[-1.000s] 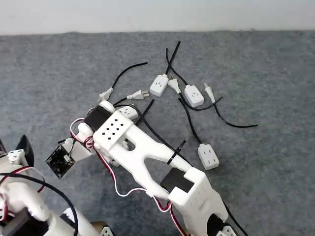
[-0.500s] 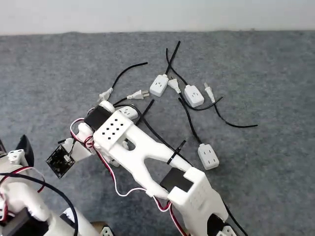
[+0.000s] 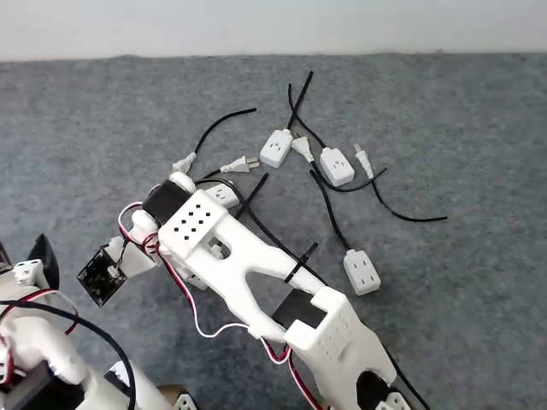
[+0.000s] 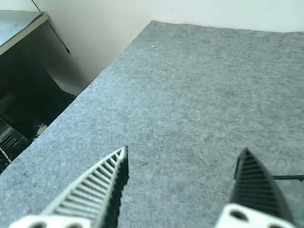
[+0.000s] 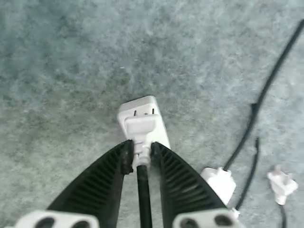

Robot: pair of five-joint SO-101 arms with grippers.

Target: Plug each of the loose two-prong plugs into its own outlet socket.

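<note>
White plug [image 5: 139,126] clenched in right claw [image 5: 141,145], at socket [image 5: 137,105].
Press straight in, no tilt; left claw [image 4: 185,151] hangs released.

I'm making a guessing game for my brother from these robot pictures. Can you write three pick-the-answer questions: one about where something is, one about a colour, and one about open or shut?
1. Where is the plug held by the right gripper?
A) against a white socket
B) in a cup
C) on a shelf

2. What colour are the plugs' cords?
A) red
B) black
C) yellow

3. How is the left gripper?
A) shut on a plug
B) shut on nothing
C) open

Answers:
1 A: the right wrist view shows the plug lying against the socket.
2 B: each plug's cord on the grey carpet is black.
3 C: its fingers stand wide apart above the carpet.
</note>
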